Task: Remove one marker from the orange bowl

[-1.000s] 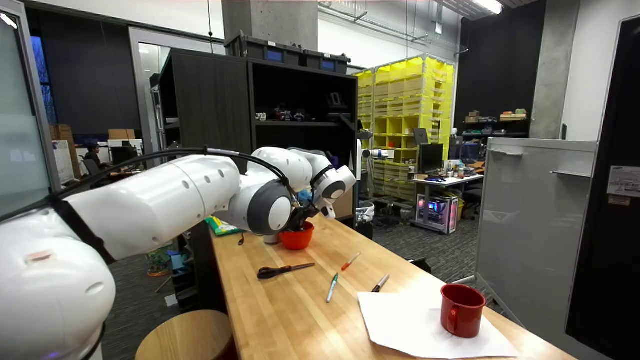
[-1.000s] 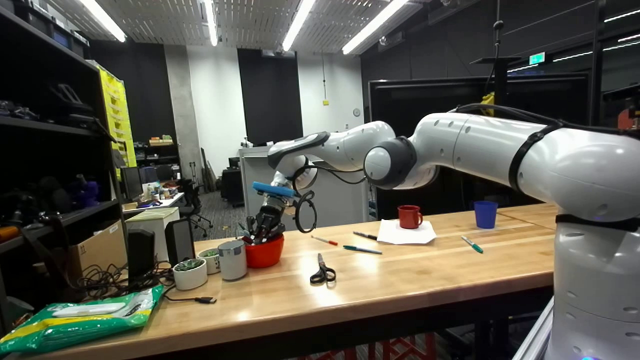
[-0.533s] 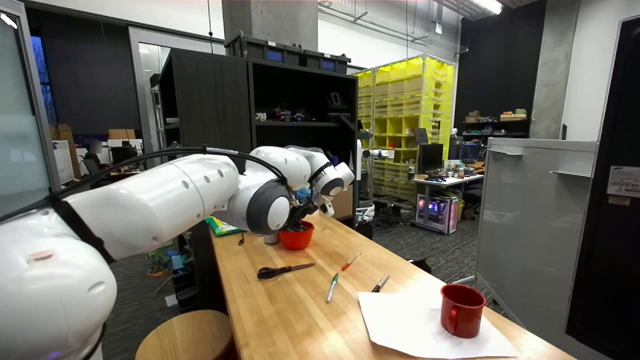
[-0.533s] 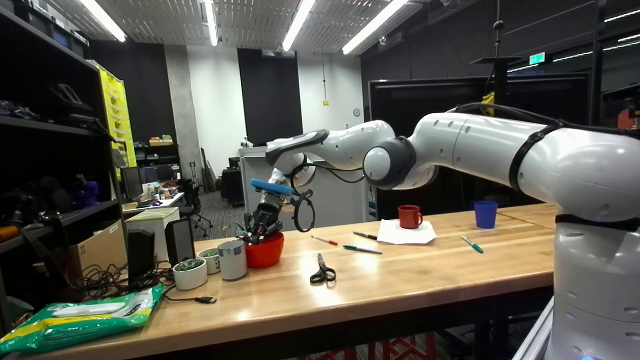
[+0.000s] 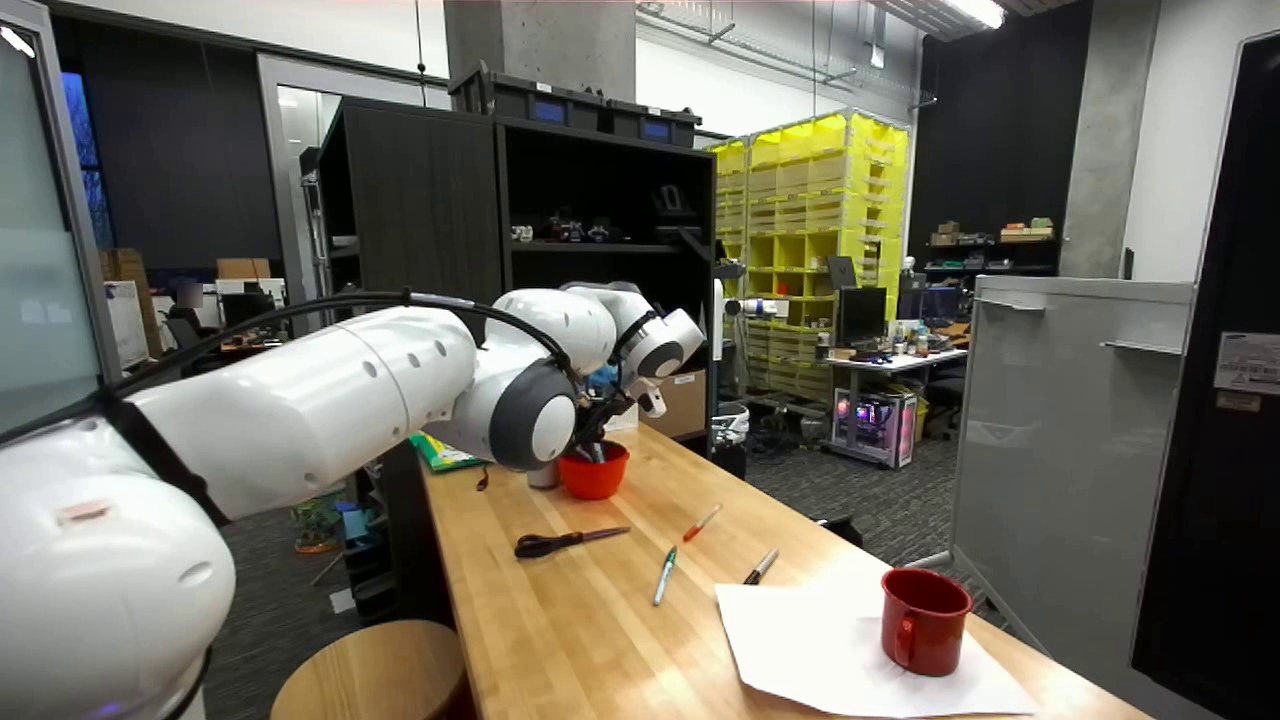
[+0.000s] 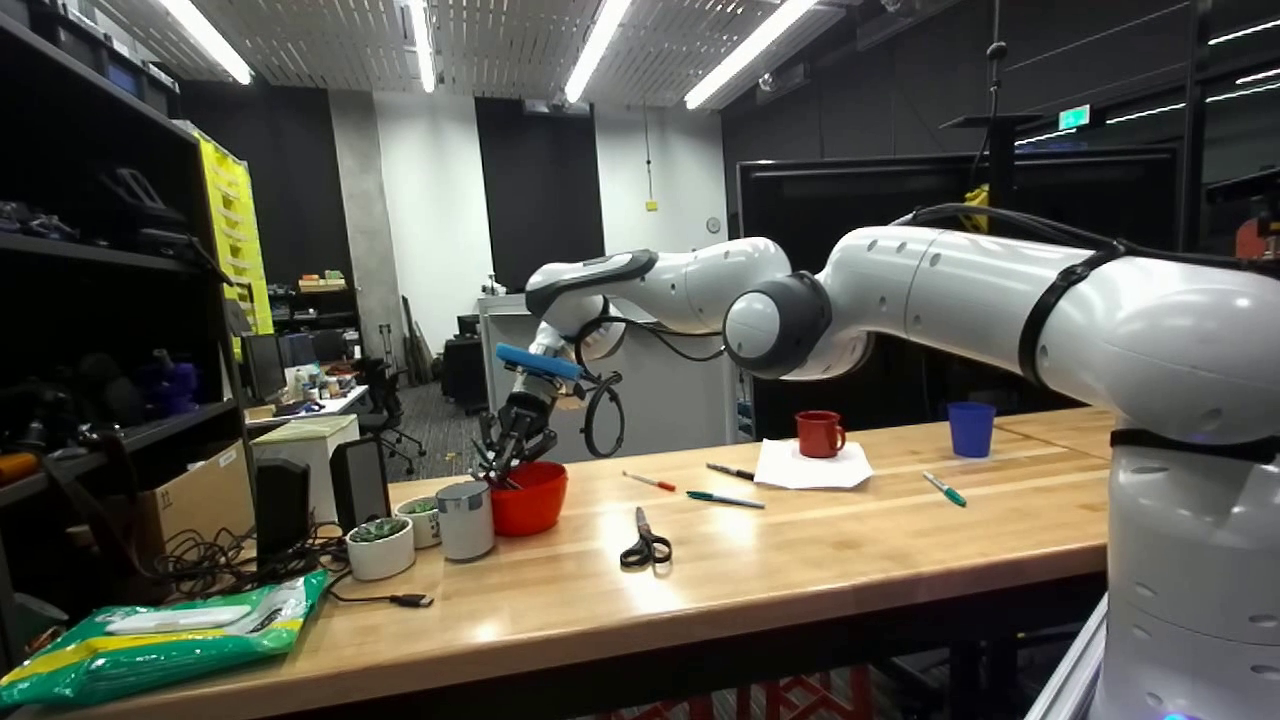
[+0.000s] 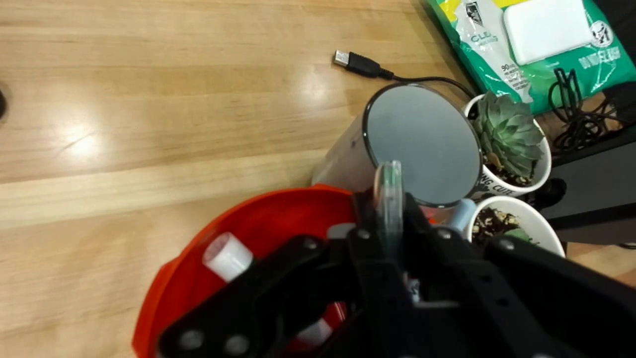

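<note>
The tool has its black, jointed fingers pinched on a marker, whose glossy, see-through, greenish end pokes past the tips, a little blurred to my eye. It tilts over the orange bowl, low, round and shiny; whether the marker's hidden end is clear of the rim I can't tell. Inside the bowl a white cylindrical end shows, the tool blocking much of the rest.

The bowl sits on a long wooden desk, pale boards in stripes, smooth enough to mirror the ceiling lights. Around us the room is tall: dark grey carpet, a black bookcase, a yellow bin rack beyond it, a large grey panel, and a round wooden stool beside the desk.

Crowding the bowl is a grey cylinder with a dark, glassy rim; next come two small white pots, one with a spiky succulent, a black USB cable and a crinkly green wipes packet. The other way lie black-handled scissors, then a red marker, a green marker and a black marker, this last close to a white sheet of paper. A dark red mug stands on the paper; a blue cup is farther off, the white arm above the desk.
</note>
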Available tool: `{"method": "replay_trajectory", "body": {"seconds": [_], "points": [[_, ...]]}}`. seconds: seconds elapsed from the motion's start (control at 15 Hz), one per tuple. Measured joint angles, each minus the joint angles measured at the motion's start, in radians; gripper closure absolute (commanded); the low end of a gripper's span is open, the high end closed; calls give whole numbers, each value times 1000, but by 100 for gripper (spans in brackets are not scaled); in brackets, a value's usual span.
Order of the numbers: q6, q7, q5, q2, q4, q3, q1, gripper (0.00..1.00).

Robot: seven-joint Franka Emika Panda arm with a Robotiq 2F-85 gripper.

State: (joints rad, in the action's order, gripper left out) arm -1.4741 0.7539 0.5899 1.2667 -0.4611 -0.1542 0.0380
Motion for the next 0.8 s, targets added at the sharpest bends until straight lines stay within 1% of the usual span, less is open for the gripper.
{"method": "replay_trajectory", "body": {"seconds": [0.47,0.8], "points": [[0,0,-66,2,48,-39,-3,96],[-9,-4,-93,1,66,-43,0,96]]}}
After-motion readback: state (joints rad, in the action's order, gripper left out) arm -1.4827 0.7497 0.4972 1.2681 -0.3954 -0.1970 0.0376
